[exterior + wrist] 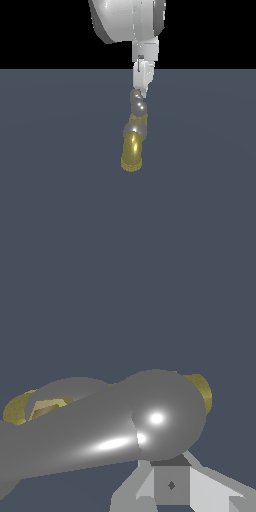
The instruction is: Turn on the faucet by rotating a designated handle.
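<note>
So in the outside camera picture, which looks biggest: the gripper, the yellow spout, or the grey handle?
1. Gripper, with its white body.
2. Yellow spout.
3. Grey handle, seen nearly end-on, so it probably looks smaller than it really is.

A flat slate-blue floor [50,200] (apparently featureless) meets a black backdrop [40,30] behind.

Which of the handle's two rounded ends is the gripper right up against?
The upper, farther end of the handle, directly under the gripper. The other bulb sits lower, nearer the faucet's brass spout, clear of the fingers.
</note>
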`<state>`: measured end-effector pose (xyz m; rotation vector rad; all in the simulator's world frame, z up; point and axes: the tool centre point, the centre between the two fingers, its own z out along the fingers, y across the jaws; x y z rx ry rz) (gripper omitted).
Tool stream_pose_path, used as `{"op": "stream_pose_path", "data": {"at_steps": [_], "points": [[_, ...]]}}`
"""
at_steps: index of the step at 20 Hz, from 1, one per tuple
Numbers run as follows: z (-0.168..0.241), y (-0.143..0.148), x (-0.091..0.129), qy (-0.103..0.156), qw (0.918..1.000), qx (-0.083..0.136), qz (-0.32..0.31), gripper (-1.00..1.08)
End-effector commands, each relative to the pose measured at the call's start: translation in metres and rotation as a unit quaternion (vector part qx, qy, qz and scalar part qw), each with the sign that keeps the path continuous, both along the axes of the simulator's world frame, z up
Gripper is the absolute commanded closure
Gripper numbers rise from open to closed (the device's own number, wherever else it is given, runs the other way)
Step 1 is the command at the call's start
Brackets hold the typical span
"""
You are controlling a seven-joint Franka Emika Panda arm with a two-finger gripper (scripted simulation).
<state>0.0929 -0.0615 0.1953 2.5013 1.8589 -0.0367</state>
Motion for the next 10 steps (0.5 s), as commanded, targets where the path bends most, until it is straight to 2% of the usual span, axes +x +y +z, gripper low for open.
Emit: {"op": "stream_pose_path", "data": {"at_steps": [1, 10], "points": [[0.0, 0.052, -0.001, 0.0, 0.9996, 0.01, 0.028, 1.08], [0.001, 0.112, -0.017, -0.001, 0.9989, 0.016, 0.043, 1.08]]}}
